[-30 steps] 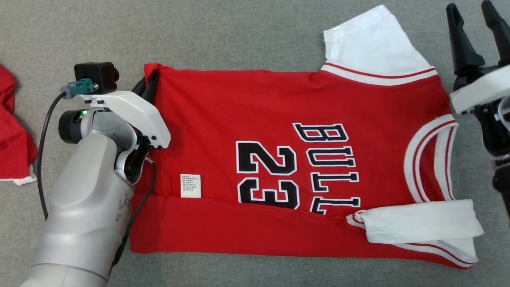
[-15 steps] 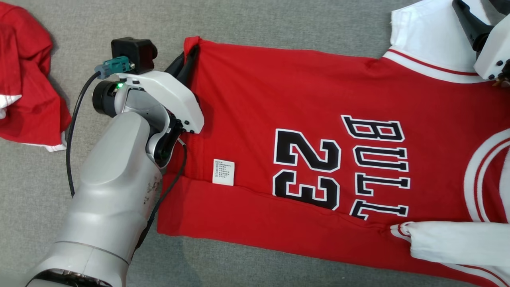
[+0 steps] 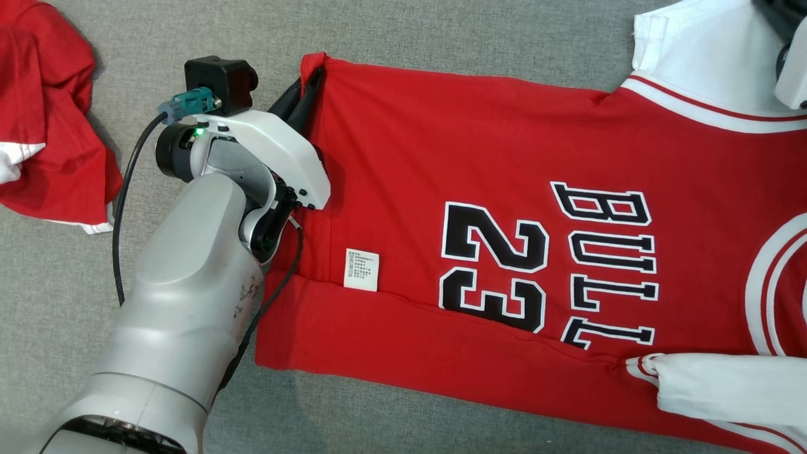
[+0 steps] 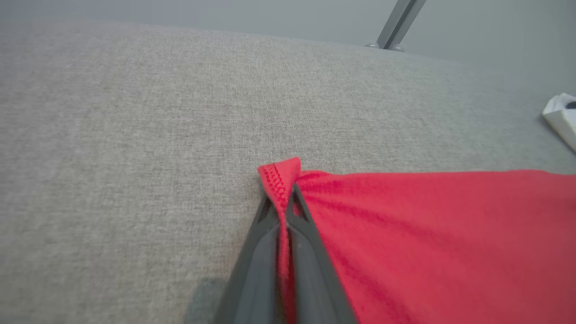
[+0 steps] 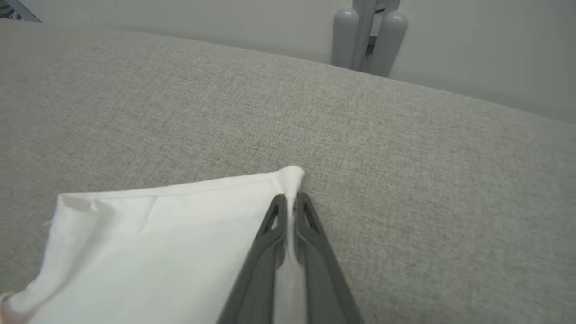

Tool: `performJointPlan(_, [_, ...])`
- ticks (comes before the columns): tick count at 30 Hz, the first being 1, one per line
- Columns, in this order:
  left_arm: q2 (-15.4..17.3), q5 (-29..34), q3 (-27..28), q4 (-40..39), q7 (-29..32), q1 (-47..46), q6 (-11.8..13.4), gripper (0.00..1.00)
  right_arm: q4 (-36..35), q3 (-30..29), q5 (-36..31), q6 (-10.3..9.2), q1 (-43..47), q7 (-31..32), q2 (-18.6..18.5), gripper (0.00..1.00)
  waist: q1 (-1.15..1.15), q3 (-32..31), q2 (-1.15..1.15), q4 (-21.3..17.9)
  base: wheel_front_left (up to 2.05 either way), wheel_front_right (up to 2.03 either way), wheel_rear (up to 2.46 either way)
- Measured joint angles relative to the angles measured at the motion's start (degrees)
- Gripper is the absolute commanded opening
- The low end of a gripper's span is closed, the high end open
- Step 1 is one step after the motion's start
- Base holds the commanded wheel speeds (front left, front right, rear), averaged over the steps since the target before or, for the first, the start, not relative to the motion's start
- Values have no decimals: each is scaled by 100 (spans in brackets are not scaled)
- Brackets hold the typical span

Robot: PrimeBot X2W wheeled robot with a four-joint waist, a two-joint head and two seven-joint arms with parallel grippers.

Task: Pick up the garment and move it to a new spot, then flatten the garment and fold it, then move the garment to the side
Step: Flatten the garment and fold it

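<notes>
Left gripper (image 4: 286,195) first: its two dark fingers are pinched tight on the red hem corner of the jersey (image 3: 479,157), and the stitched edge pokes up between the tips. Over to the right gripper (image 5: 291,198), and we see its fingers pressed together on the corner of the white sleeve (image 5: 157,243), with cloth squeezed between them. The jersey lies print side up, spread across the grey fabric surface (image 3: 441,31). In the head view its hem points to nine o'clock and its collar to three. A long strip is folded over the print along the six o'clock side, the other white sleeve (image 3: 725,384) is tucked in at four, and there's a small white label (image 3: 362,270) near the middle. Out at ten o'clock a second red garment (image 3: 50,120) sits crumpled, apart from the jersey. We've got bare grey cloth along twelve and along six. Past the surface's far edge stands a pale wall, with a slanted metal strut (image 4: 398,22) at one o'clock in the left wrist view and two grey posts (image 5: 369,38) at twelve in the right wrist view.
</notes>
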Motion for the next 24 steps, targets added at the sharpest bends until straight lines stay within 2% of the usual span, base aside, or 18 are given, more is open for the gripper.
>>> performJointPlan(8, [30,-113,-35,97,-275,57,-7,0,-482,166,605,0,25,-760,-232,0,0,-181,0,-82,0,0,0])
performJointPlan(14, [245,-152,4,-175,-393,186,-7,0,-1190,280,1122,0,442,-1292,-590,0,0,-387,0,-234,0,0,0])
performJointPlan(19, [464,-316,90,-632,-311,535,-7,0,-1991,277,1622,0,1048,-1720,-876,0,0,-585,0,-371,0,0,0])
performJointPlan(24, [735,-670,153,-1458,34,1159,-44,0,-2989,144,2278,0,2016,-2090,-1143,0,0,-791,0,-528,0,0,0])
